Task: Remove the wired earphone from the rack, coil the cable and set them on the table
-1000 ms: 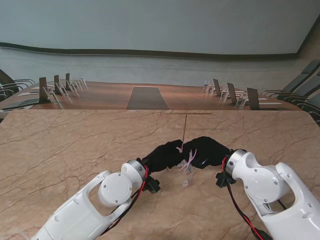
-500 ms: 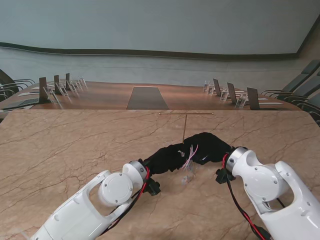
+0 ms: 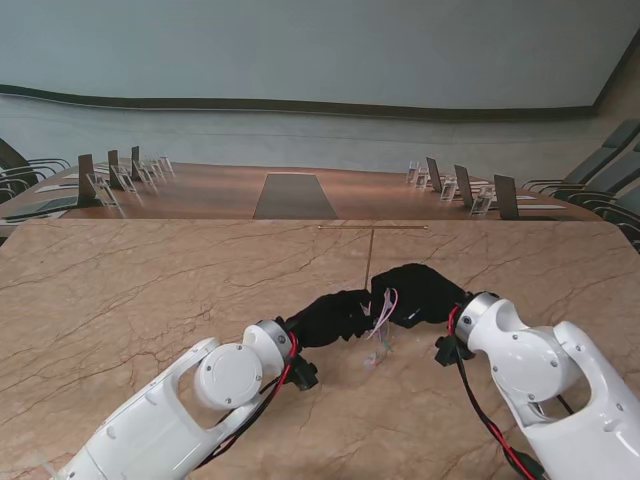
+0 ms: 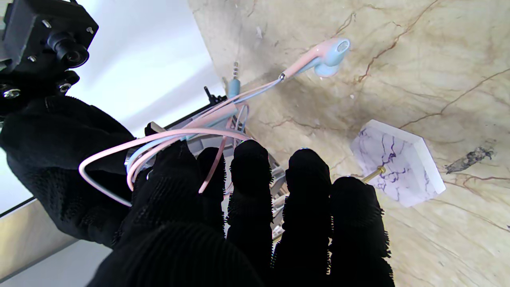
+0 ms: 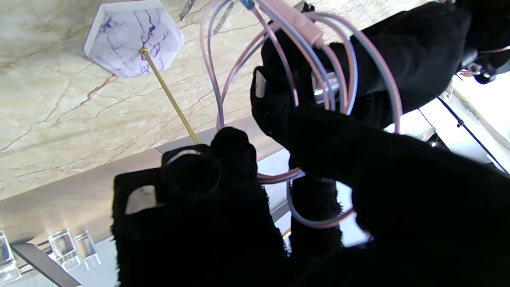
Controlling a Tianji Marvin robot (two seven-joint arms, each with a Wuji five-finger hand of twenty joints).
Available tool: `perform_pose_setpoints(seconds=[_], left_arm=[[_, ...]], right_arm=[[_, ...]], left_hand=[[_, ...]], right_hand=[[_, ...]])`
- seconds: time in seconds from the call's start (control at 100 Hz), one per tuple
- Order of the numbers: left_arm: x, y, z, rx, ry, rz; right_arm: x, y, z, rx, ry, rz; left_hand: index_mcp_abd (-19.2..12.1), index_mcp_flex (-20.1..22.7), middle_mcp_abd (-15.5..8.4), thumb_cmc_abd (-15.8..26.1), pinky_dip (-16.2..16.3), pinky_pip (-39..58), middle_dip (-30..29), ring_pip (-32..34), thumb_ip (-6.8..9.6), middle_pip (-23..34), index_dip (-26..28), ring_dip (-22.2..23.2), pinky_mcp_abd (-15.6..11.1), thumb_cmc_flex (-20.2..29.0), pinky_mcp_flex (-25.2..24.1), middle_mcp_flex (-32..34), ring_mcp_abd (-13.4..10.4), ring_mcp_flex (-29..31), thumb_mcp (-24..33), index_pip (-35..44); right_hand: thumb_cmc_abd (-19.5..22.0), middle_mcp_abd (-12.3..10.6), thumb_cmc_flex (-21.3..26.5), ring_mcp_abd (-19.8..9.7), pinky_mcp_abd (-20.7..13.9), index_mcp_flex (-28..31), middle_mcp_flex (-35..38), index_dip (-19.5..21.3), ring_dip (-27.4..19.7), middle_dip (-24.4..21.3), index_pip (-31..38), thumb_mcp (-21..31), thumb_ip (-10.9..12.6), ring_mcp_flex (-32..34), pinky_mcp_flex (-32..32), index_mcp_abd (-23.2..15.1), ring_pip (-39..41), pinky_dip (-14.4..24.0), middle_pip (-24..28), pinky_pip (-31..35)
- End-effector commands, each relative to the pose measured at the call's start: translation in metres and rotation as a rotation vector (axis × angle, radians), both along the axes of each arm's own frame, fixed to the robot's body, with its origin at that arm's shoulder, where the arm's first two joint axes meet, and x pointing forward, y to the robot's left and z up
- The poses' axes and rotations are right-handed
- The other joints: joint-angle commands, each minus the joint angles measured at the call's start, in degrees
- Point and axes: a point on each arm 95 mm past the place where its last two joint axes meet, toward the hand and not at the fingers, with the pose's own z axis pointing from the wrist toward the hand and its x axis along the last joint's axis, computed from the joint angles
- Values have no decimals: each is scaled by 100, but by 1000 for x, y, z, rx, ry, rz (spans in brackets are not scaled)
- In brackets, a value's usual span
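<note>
I look down on a marble table [image 3: 120,300] with brown veins. My two white arms rise from the near corners and meet at the middle, where both black-gloved hands come together. The left hand [image 3: 335,315] and right hand [image 3: 420,293] touch around a bunch of pink and pale cable loops, the earphone [image 3: 382,312], hanging between them. Just behind the hands stands a thin gold T-shaped rack [image 3: 372,245]. Beyond the table are a long wooden conference table [image 3: 295,190] and chairs [image 3: 600,170].
</note>
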Motion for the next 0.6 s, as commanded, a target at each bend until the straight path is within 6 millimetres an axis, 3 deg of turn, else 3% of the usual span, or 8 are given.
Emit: perform_pose_setpoints(seconds=[0.0, 0.04, 0.14, 0.35, 0.59], left_arm=[[-1, 1, -2, 4, -3, 1], [-1, 2, -2, 6, -7, 1], [0, 4, -2, 17, -11, 1], [2, 7, -4, 17, 11, 9], [3, 8, -6, 7, 24, 22]], right_arm=[[-2, -1, -6, -8, 16, -6], [-2, -2, -7, -9, 17, -8], [-2, -4, -8, -15, 17, -12], [-2, -7, -8, -21, 4, -16], [-3, -9, -8, -23, 3, -18]], left_hand=[[-326, 277, 87, -85, 169, -21, -49, -25, 90, -110, -158, 104, -73, -144, -145, -183, 122, -184, -63, -249], [-325, 373, 112, -120, 212, -57, -56, -45, 105, -156, -265, 113, -71, -330, -186, -216, 127, -218, -72, -385], [16, 323, 143, -51, 256, -150, -85, -117, 124, -269, -450, 124, -104, -718, -297, -347, 127, -345, -34, -787], [431, 421, 345, 323, 315, -316, -238, -263, 158, -576, -815, 141, -76, -1274, -532, -532, 235, -543, -8, -1592], [454, 423, 452, 459, 276, -491, -425, -464, 179, -850, -997, 97, -82, -1468, -726, -681, 284, -728, -20, -1794]], right_hand=[[289, 718, 18, 697, -533, 233, 14, 192, -23, -87, 659, 333, 327, 154, 121, -387, 516, -110, 302, 397], [291, 716, 22, 697, -533, 232, 11, 195, -21, -89, 660, 335, 333, 151, 121, -388, 514, -109, 306, 397], [303, 705, -2, 700, -535, 226, -3, 203, -13, -92, 658, 322, 343, 139, 114, -418, 508, -105, 325, 393], [327, 662, -65, 658, -572, 224, -45, 227, 10, -105, 643, 326, 388, 125, 102, -497, 508, -94, 375, 390], [358, 651, -89, 640, -599, 231, -103, 241, 28, -120, 623, 309, 412, 109, 95, -524, 499, -87, 413, 390]])
